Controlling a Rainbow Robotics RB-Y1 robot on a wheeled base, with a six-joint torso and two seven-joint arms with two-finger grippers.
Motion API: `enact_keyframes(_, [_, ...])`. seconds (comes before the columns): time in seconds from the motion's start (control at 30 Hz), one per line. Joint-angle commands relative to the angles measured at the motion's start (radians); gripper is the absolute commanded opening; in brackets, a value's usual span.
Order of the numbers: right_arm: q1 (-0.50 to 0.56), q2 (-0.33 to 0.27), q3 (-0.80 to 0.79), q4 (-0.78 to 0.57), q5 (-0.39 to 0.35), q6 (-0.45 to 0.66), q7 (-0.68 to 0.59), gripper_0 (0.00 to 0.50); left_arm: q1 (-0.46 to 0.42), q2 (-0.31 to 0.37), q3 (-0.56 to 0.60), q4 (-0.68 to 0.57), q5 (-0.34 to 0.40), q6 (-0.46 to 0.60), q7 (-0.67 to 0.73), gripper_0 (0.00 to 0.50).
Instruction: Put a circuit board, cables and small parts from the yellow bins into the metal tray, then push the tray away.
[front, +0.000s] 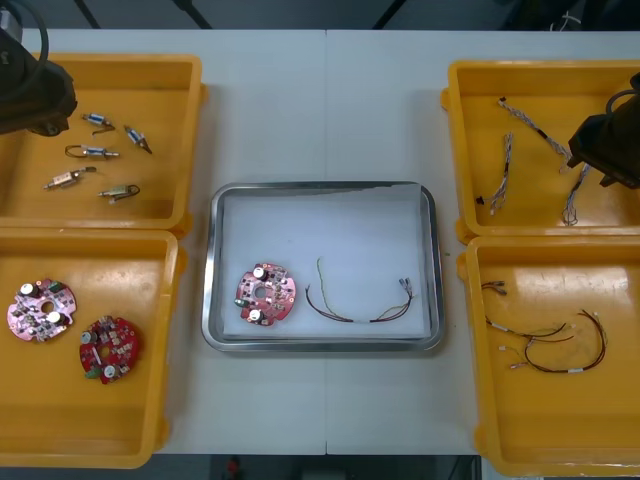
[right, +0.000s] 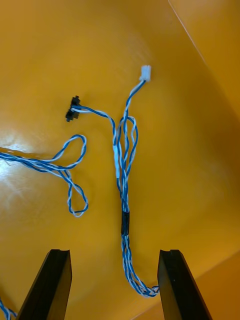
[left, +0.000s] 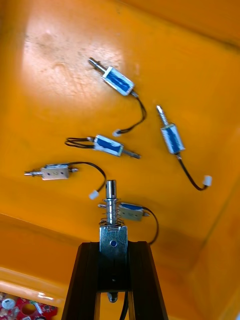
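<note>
Lying loose: five small metal parts (front: 90, 152)

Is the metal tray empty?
No. The metal tray holds one red circuit board and a thin cable lying beside it.

No legible txt, labels or nos. on anything.

metal tray (front: 323, 186) mid-table, red circuit board (front: 265, 294) flat at its near left, dark cable (front: 360, 305) curled beside it, small metal parts (front: 95, 152) scattered in far-left yellow bin (front: 150, 90), twisted blue-white cables (front: 503, 170) in far-right bin (front: 540, 110)
</note>
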Motion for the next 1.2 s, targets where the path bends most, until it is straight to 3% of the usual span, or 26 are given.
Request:
enact_keyframes(0.03, [-0.003, 0.015, -0.029, 0.032, 0.009, -0.020, 0.017, 0.500, -0.054, 0.048, 0.038, -0.098, 0.007, 0.035, 0.258, 0.000])
enact_keyframes(0.27, [-0.003, 0.026, -0.029, 0.064, 0.008, -0.026, 0.021, 0.500, -0.052, -0.003, 0.038, -0.245, -0.025, 0.085, 0.491, 0.000])
enact_keyframes(0.67, [-0.003, 0.038, -0.029, 0.118, 0.003, -0.059, 0.024, 0.500, -0.022, -0.127, 0.038, -0.445, -0.171, 0.208, 0.843, 0.000])
enact_keyframes(0.97, [-0.003, 0.044, -0.029, 0.145, 0.001, -0.082, 0.026, 0.500, 0.048, -0.248, 0.032, -0.555, -0.315, 0.246, 1.043, 0.000])
enact_keyframes(1.2, [-0.003, 0.053, -0.029, 0.182, 0.000, -0.097, 0.028, 0.500, 0.107, -0.339, -0.041, -0.598, -0.496, 0.246, 1.093, 0.000])
